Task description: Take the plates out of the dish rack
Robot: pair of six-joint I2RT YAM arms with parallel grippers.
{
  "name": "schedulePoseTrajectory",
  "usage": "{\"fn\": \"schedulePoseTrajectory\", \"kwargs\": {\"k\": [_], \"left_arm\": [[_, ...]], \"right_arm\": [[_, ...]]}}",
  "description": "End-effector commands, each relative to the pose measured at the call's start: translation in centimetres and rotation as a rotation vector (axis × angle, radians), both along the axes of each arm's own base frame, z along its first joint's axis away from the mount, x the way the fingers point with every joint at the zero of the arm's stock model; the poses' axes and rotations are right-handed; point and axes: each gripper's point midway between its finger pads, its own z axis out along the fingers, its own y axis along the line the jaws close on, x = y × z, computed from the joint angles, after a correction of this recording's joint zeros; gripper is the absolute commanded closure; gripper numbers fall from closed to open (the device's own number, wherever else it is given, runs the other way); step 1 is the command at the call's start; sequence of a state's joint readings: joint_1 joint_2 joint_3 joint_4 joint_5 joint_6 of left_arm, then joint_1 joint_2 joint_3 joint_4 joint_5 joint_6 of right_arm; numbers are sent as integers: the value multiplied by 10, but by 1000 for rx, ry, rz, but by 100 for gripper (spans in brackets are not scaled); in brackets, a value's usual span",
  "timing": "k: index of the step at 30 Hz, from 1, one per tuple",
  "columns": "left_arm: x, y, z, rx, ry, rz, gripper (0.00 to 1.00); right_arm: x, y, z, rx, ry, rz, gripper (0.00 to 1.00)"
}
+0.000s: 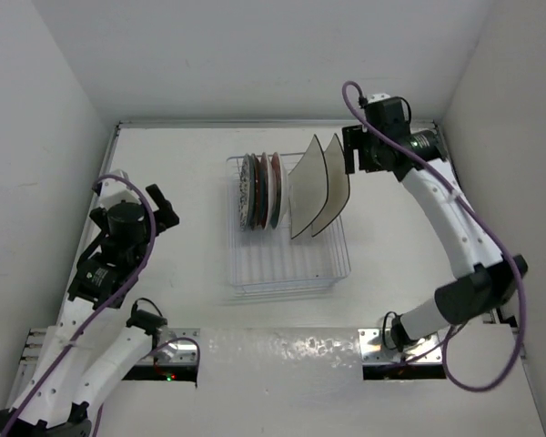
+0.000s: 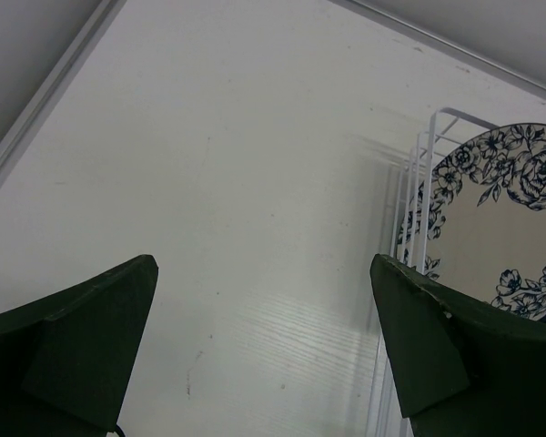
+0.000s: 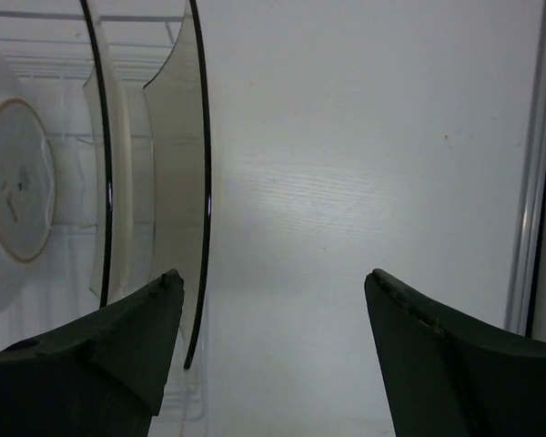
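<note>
Right arm stretched far, right tool (image 3: 268, 278) gaping beside the square plates (image 1: 320, 187); left arm folded back, left tool (image 2: 264, 264) gaping too

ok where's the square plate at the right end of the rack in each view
top external: plate leaning at the right end of the rack.
left wrist: not in it.
right wrist: plate edge-on, left of centre.
shared landmark: white wires of the rack, in all three.

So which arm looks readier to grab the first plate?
Probably right. The right gripper hangs open beside the outer square plate in the rack; the left gripper sits off to the side, apart from it.
</note>
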State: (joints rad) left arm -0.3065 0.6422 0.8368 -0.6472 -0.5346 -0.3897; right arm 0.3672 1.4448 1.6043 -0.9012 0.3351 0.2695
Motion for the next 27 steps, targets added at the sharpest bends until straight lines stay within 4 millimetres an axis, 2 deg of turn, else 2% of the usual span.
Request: {"fn": "schedulePoseTrajectory", "kwargs": {"k": [1, 5, 10, 11, 13, 15, 16, 18, 19, 21, 22, 27], "left_arm": [[6, -2, 7, -12, -34, -5, 0], [7, -3, 5, -8, -22, -8, 0], [7, -3, 4, -8, -22, -13, 0], [7, -4, 4, -8, -22, -15, 0], [8, -5, 5, -10, -24, -20, 0], [8, -5, 5, -11, -23, -22, 0], [8, -5, 5, -11, -23, -22, 0], [8, -6, 4, -11, -22, -27, 0], [8, -6, 4, -12, -22, -28, 0], [8, -6, 5, -12, -23, -30, 0], [8, -6, 4, -11, -22, -30, 0], [8, -6, 5, -12, -24, -27, 0]], "right_arm": [[21, 17, -15, 51, 78, 91, 22], [53, 30, -41, 44, 142, 103, 30], [66, 42, -74, 76, 211, 120, 38], [66, 43, -84, 80, 231, 114, 47], [64, 44, -105, 77, 282, 109, 56], [63, 41, -115, 60, 303, 90, 61], [62, 39, -119, 53, 302, 77, 70], [63, 36, -112, 51, 279, 59, 81], [65, 34, -106, 47, 260, 47, 91], [67, 33, -93, 51, 231, 38, 95], [69, 32, -83, 52, 210, 29, 100], [77, 28, -43, 64, 129, -10, 100]]}}
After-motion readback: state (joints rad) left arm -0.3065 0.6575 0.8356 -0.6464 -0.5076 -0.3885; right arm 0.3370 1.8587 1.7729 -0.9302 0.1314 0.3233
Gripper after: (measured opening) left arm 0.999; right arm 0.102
